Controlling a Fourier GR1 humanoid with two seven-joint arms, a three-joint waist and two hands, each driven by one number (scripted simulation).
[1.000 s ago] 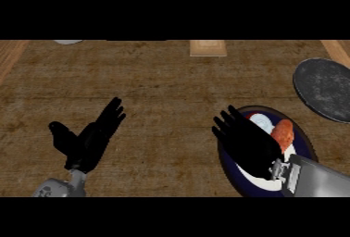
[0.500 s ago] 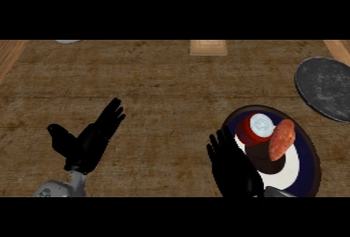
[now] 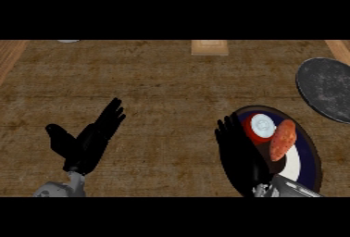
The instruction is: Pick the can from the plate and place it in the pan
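Your right hand (image 3: 239,150) is still over the left part of the plate (image 3: 304,171), fingers straight, holding nothing; can (image 3: 262,125) now uncovered, ungrasped. Left hand (image 3: 85,141) rests open.

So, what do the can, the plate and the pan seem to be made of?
The can looks like metal: its round top is pale and silvery. The plate seems to be glazed ceramic, dark blue rim around a white ring and a dark brown middle. The pan looks like dull dark-grey metal, with a matte speckled surface.
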